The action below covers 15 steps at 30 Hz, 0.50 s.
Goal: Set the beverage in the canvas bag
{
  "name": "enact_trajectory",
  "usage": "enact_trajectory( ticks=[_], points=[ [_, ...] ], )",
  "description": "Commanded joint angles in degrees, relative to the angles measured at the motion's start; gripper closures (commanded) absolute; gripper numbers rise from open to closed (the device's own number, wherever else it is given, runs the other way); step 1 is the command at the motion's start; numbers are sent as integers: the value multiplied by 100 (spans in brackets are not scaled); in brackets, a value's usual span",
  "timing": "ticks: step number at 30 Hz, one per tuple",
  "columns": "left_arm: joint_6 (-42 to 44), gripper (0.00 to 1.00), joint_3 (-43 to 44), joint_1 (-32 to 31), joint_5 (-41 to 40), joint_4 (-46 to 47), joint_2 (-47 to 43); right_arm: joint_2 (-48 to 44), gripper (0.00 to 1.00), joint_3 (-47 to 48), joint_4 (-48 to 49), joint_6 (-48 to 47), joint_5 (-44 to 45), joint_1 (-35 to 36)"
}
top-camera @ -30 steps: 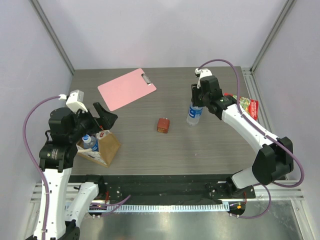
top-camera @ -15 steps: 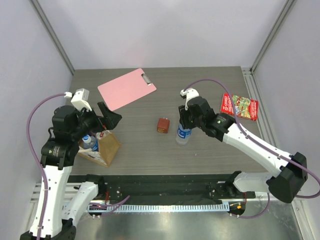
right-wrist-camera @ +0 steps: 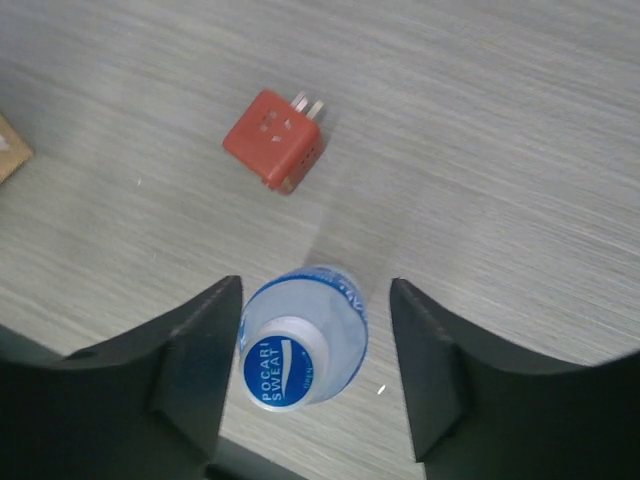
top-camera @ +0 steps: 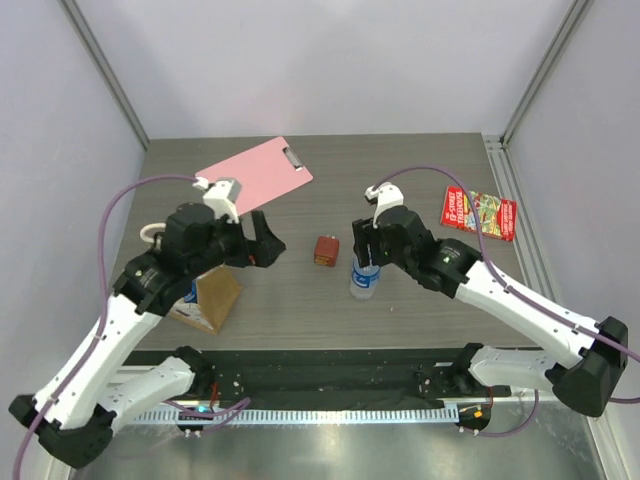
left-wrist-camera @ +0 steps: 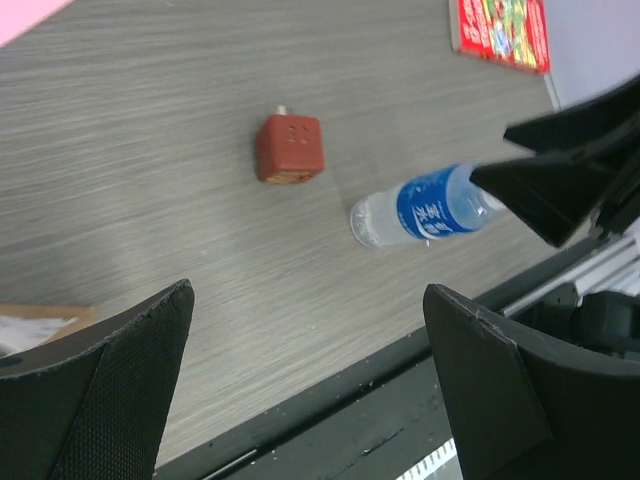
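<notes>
Right tool [right-wrist-camera: 315, 285] straddles the standing beverage [right-wrist-camera: 305, 345], jaws apart; left tool [left-wrist-camera: 308, 295] gapes empty. Closing off-centre could tip it over, well right of the canvas bag [top-camera: 214, 297].

White link shells between black joint housings on the left arm [top-camera: 112, 335] and right arm [top-camera: 520, 300]; a mauve cable [top-camera: 112, 212] runs along each; a white camera block [top-camera: 220, 190] caps each wrist; left gripper [left-wrist-camera: 308, 292] and right gripper [right-wrist-camera: 315, 285] have matte black wedge fingers [left-wrist-camera: 100, 400].
</notes>
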Motion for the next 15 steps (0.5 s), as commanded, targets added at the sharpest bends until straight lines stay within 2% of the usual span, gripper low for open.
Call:
enact_trajectory(
  ticks=[1, 4, 8, 12, 15],
  points=[
    [-36, 4, 112, -1161, -1104, 584, 345, -85, 27, 334, 374, -23, 735, -33],
    [104, 4, 112, -2058, -1580, 1058, 617, 90, 23, 694, 374, -6, 484, -498],
    [367, 3, 191, -2919, -1914, 1604, 1118, 267, 22, 898, 356, 222, -79, -1761],
    [543, 1, 235, -3150, -1758, 1920, 1575, 118, 21, 811, 348, 381, -536, -2553],
    [622, 0, 279, -3273, -1712, 2193, 1944, -58, 20, 601, 365, 408, -643, -2801]
  ],
)
